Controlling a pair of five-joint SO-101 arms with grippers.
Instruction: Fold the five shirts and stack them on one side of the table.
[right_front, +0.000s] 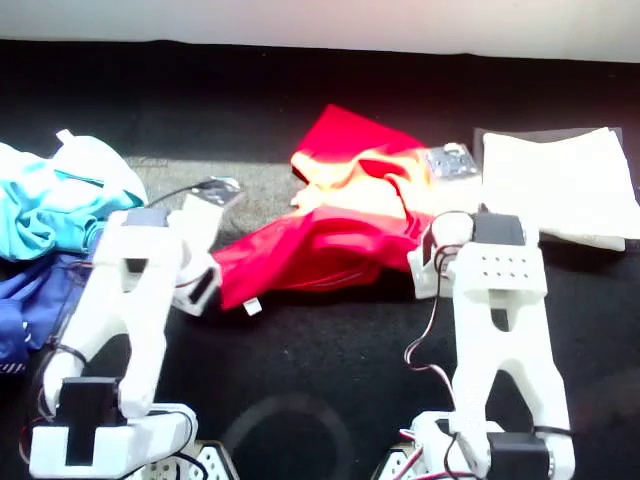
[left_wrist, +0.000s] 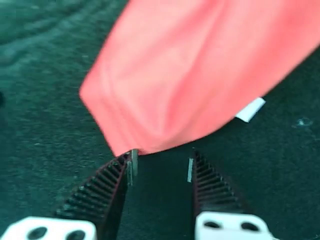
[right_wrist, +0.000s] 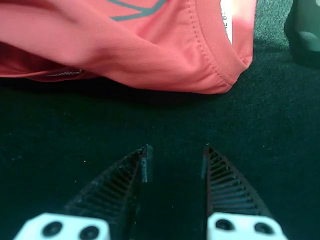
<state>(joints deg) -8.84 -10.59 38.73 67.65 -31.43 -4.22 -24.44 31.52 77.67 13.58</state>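
A red shirt (right_front: 335, 225) lies crumpled in the middle of the black table, its upper part washed pale by light. My left gripper (left_wrist: 161, 166) is open at the shirt's left corner (left_wrist: 200, 80), with the hem just beyond its tips. My right gripper (right_wrist: 175, 159) is open a short way off the shirt's neck band (right_wrist: 215, 60), apart from it. A folded white shirt (right_front: 560, 185) rests at the far right. At the far left a turquoise shirt (right_front: 45, 215) and a blue shirt (right_front: 30, 300) lie in a heap.
Both white arms (right_front: 130, 290) (right_front: 500, 300) stand at the front edge of the table (right_front: 320, 350). A small silvery camera board on the right arm's wrist shows between the red shirt and the folded white one. A white tag (left_wrist: 250, 109) sticks out from under the red hem.
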